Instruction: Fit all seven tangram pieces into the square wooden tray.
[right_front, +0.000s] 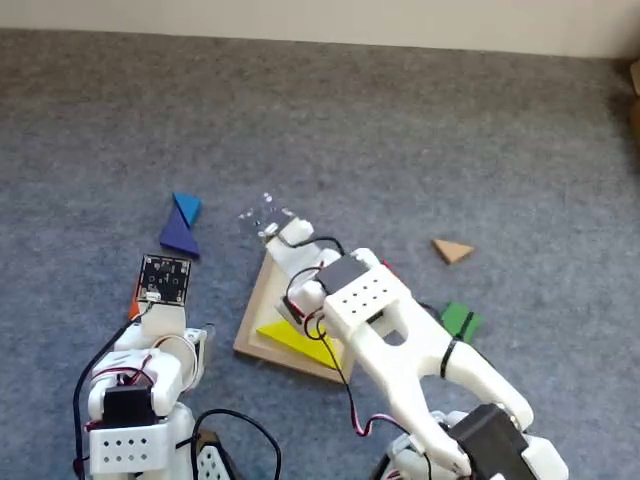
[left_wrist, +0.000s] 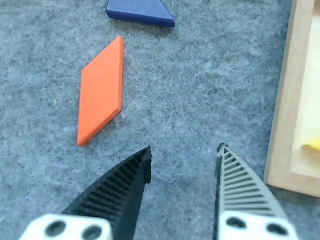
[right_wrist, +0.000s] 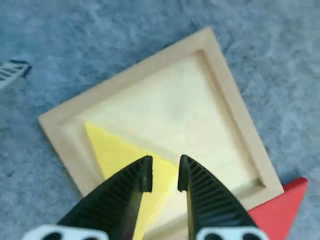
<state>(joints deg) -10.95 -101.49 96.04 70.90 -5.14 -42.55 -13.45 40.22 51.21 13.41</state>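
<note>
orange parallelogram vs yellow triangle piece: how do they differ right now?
The orange parallelogram piece lies on the grey carpet, outside the square wooden tray; the yellow triangle piece lies inside it. The orange piece is a slanted four-sided shape, while the yellow piece is three-sided. Both lie flat.

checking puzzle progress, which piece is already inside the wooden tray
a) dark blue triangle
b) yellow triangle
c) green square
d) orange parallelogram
B: the yellow triangle lies flat inside the wooden tray, while the orange parallelogram rests on the carpet outside it.
</note>
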